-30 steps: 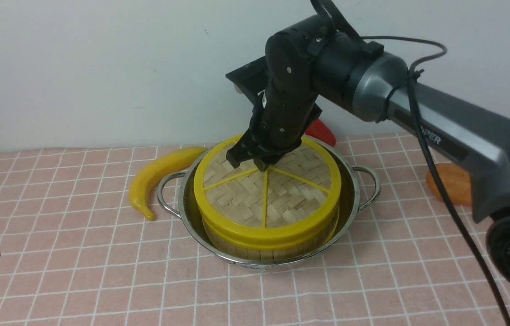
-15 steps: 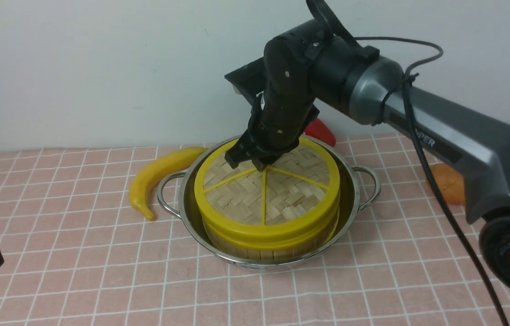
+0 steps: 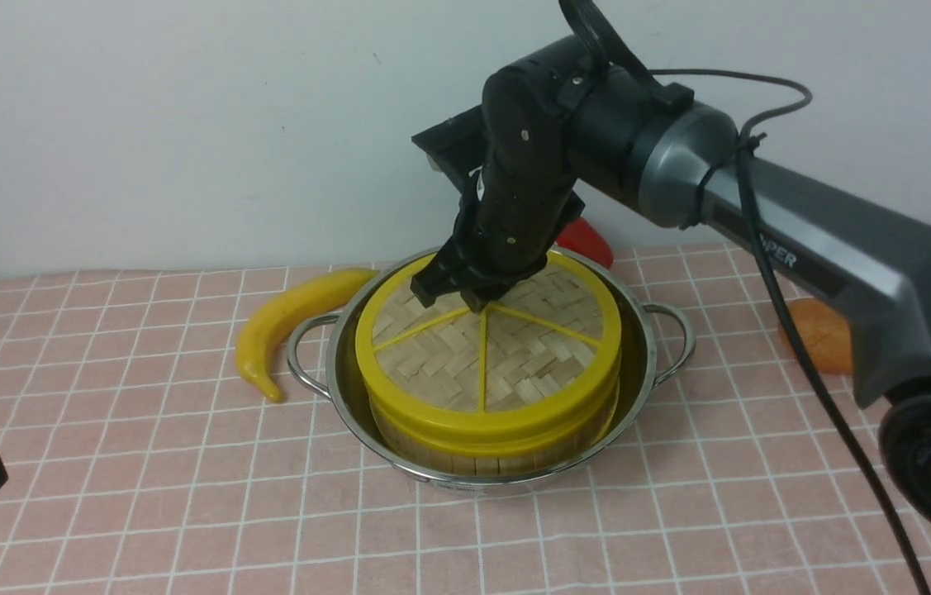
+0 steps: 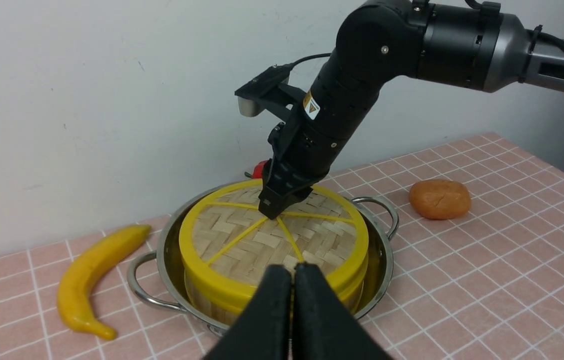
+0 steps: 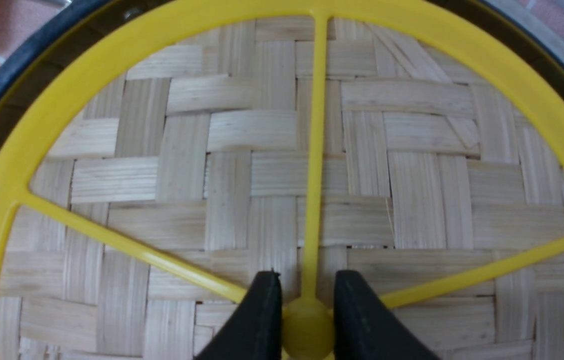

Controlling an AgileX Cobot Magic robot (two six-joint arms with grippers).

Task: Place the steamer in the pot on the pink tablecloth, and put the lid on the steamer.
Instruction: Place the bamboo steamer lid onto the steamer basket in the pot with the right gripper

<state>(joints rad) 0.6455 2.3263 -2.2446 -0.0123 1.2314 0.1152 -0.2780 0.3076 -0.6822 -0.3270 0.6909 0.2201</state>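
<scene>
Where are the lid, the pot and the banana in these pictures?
lid (image 3: 465,364): front view, on its woven bamboo face.
pot (image 3: 637,355): front view, on its shiny inner wall, right side.
banana (image 3: 292,314): front view, on the middle of its body.

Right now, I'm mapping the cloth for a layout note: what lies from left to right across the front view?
Banana → pot holding the steamer and lid → orange bun.

Lid (image 3: 486,347) sits on steamer (image 3: 473,461) in pot (image 3: 637,364), near the table's far edge; banana (image 3: 283,322) lies left of the pot, roll (image 3: 820,335) right.
</scene>
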